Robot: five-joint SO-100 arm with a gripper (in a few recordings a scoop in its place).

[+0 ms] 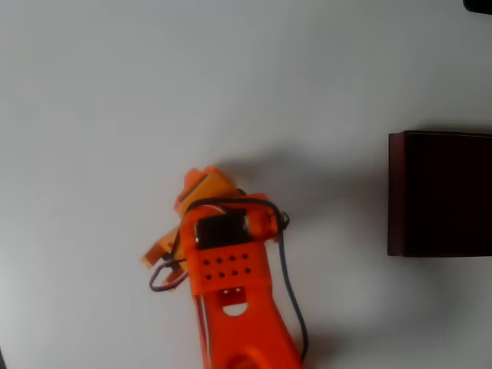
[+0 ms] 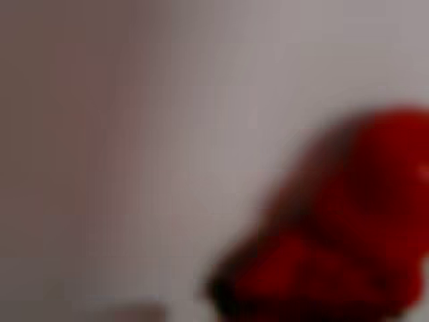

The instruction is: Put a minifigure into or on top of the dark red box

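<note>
ok so from the overhead view my orange gripper [image 1: 201,188] is down over the middle of the white table [image 1: 115,92], a bit toward the near edge, and the dark red box [image 1: 440,194] sits well apart at the right edge. The wrist view is total mush, just a big blurry red blob at lower right that I'm guessing is the minifigure [image 2: 348,235] right up against the lens, and I honestly can't tell if the claw is clamped on it or open. It's gotta be light, hard, slick plastic, so I'd pinch it across the torso, gently, or it'll squirt out
</note>
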